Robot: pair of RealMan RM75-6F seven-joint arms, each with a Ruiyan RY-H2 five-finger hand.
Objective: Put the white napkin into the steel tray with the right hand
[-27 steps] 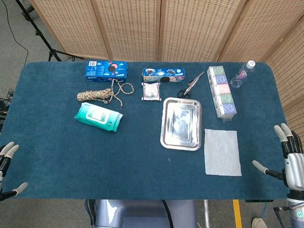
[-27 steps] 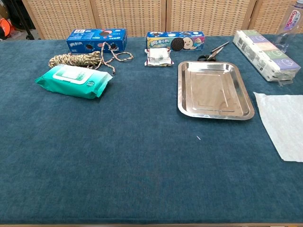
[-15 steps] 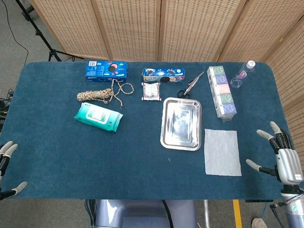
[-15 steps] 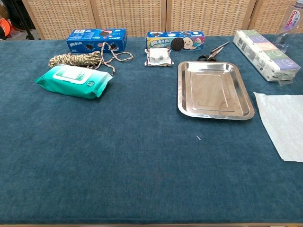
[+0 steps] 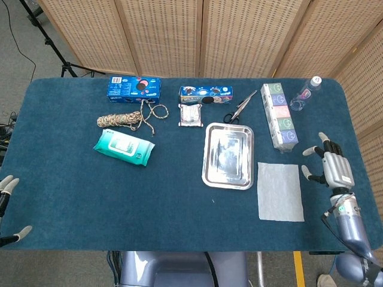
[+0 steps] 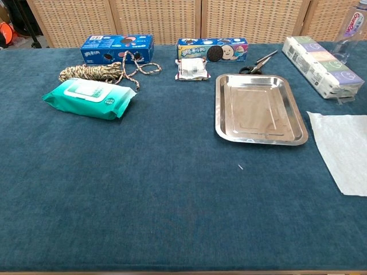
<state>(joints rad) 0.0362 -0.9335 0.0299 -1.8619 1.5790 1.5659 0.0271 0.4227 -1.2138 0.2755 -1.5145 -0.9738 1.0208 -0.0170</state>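
Note:
A white napkin (image 5: 279, 191) (image 6: 345, 149) lies flat on the blue table, just right of the steel tray (image 5: 228, 155) (image 6: 258, 109), which holds nothing. My right hand (image 5: 330, 168) hovers over the table to the right of the napkin, fingers spread, holding nothing; a gap separates it from the napkin's edge. Only fingertips of my left hand (image 5: 9, 203) show at the left edge of the head view, spread apart off the table. The chest view shows neither hand.
Behind the tray lie scissors (image 5: 240, 107), a cookie box (image 5: 206, 93) and a small packet (image 5: 190, 115). A tissue pack (image 5: 280, 116) and water bottle (image 5: 304, 95) sit at the back right. A wipes pack (image 5: 124, 147), rope (image 5: 127, 119) and blue box (image 5: 134, 87) occupy the left.
My right hand has moved lower, away from the table's front right corner and inward, now level with the napkin's far edge. The left hand has slipped slightly lower. Objects have not moved.

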